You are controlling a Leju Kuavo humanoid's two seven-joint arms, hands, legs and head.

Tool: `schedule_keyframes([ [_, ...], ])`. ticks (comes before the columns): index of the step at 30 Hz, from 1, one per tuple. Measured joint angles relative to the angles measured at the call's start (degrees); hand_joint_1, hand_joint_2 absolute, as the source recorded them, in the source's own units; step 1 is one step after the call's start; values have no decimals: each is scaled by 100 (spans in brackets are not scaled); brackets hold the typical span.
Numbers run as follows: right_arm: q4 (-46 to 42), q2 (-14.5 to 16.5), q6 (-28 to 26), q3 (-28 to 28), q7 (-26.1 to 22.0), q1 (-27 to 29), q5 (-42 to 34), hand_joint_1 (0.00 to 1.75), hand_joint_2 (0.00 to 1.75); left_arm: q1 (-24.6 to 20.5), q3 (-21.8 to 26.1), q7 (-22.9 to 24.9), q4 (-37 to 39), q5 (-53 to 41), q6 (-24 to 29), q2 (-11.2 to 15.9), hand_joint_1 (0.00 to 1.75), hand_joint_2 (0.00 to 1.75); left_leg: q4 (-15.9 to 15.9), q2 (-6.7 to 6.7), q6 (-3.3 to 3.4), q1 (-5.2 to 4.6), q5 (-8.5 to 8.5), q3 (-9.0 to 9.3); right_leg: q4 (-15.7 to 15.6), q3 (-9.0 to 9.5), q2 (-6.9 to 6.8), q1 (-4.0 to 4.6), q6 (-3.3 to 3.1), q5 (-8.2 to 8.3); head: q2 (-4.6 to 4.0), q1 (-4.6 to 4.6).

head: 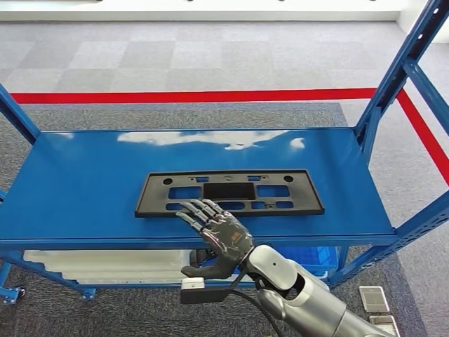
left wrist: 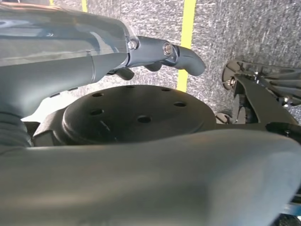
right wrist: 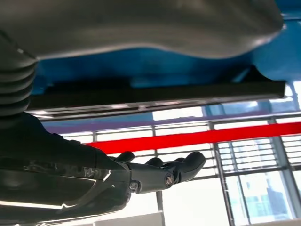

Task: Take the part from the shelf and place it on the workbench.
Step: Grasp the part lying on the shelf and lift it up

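right hand open, fingertips over black part on shelf

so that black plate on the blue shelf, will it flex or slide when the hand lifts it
The black plate looks thin, flat and full of cut-outs, so it is probably light and may flex if lifted by one edge. It lies flat on the glossy blue shelf, so it could slide under the right hand rather than lift.
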Motion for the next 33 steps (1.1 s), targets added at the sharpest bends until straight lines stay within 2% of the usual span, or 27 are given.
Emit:
schedule_keyframes([
  [8, 796, 26, -633, -453, 440, 280, 875, 0, 175, 7, -37, -52, 0, -150, -24, 12, 0, 0, 0, 0, 0, -3, -1, 1, 0, 2, 1, -1, 1, 1, 1, 0],
  [14, 1377, 166, -1085, -960, 561, 292, 1378, 0, 175, 20, -145, -84, 0, -262, 3, 39, 0, 0, 0, 0, 0, -2, -1, 6, 0, 6, 1, -1, 1, 1, 0, 0],
  [19, 1539, 227, -1405, -1277, 615, 399, 1709, 0, 175, 35, -177, -72, 0, -314, 90, 64, 0, 0, 0, 0, 0, -1, -1, 5, 0, 6, 0, 0, 1, 0, 0, 0],
  [26, 1228, 279, -1430, -1511, 479, 591, 1785, 0, 175, 42, -183, -113, 0, -305, 127, 81, 0, 0, -1, -1, 1, -2, 0, 5, 0, 9, -2, 2, 2, 1, 0, 0],
  [33, 805, 290, -1188, -1553, 258, 601, 1419, 0, 175, 41, -181, -219, 0, -228, 69, 83, 0, 0, 0, -1, 1, -5, 1, 11, 0, 12, -1, 0, 3, 3, 1, 0],
])
